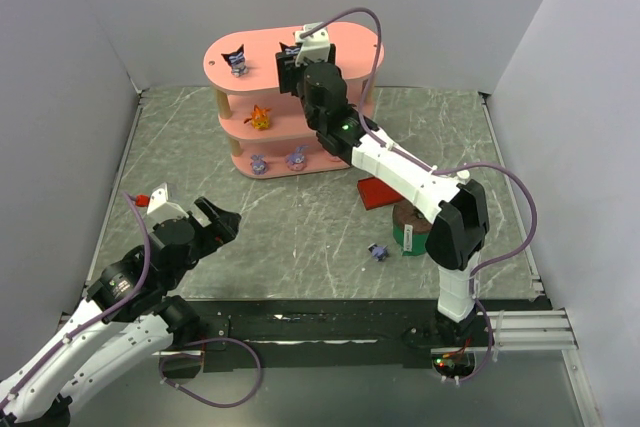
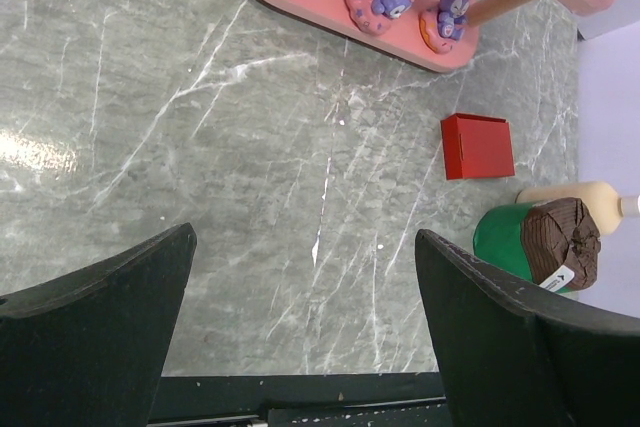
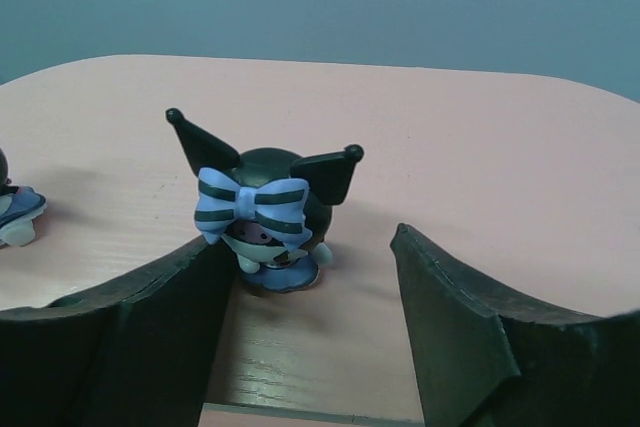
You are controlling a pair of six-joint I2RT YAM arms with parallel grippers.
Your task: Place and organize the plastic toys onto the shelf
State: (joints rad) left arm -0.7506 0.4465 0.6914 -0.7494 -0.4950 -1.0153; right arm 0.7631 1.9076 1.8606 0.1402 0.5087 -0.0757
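Your dark eared figurine (image 3: 265,209) stands upright on the shelf (image 3: 480,147), on the top board near the edge closest to the wrist camera. Its face and striped bow point at that camera, ears spread crosswise. Bare board lies behind it and to its right. The right gripper (image 3: 320,247) straddles it with fingers apart, gripping nothing. Another figurine (image 3: 12,209) is cut off at the left. The left gripper (image 2: 300,327) hangs wide open and empty over the table (image 2: 200,147).
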